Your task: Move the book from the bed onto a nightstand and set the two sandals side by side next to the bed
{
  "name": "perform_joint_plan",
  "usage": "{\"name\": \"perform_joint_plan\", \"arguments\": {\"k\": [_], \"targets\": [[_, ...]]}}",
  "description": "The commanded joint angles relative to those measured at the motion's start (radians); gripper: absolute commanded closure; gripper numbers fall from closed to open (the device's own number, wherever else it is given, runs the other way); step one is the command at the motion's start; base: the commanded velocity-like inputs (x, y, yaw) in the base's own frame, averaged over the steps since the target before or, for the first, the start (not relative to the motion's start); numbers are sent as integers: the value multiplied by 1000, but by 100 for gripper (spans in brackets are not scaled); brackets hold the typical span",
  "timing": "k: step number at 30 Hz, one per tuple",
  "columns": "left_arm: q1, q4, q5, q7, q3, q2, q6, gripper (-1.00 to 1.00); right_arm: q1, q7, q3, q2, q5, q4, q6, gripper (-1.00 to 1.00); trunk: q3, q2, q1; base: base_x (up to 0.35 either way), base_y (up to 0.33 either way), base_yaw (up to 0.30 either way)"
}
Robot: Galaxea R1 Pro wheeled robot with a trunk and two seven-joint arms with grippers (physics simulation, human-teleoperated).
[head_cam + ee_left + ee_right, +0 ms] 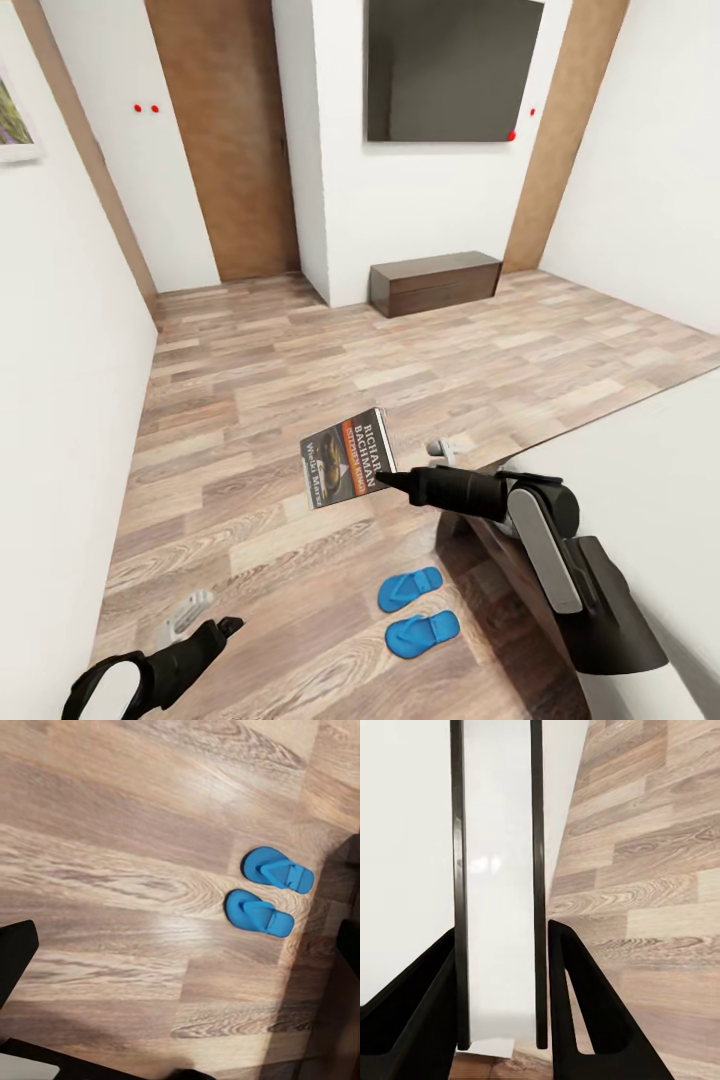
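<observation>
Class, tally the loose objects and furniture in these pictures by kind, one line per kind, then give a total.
Blue sandals: 2
Book, held in the right hand: 1
Low dark-brown cabinet: 1
Wall-mounted dark screen: 1
Bed: 1
Total: 6

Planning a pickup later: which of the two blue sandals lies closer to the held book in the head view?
The upper sandal; it lies farther up the floor, toward the book in the right hand, than the lower sandal.

head camera high over floor (pixel 300 380), left wrist shares sandals (pixel 266 892)
</observation>
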Motion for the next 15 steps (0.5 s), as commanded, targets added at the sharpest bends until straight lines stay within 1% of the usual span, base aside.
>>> {"name": "perform_joint_plan", "arguments": {"k": [1,15], "targets": [[-1,0,10,8,-1,0,2,-100,0,9,0,0,1,-1,3,100,-1,0,0,0,0,286],[-1,5,12,3,-5,-9,1,-100,0,7,0,0,2,0,3,100,-1,0,0,0,0,286]]}}
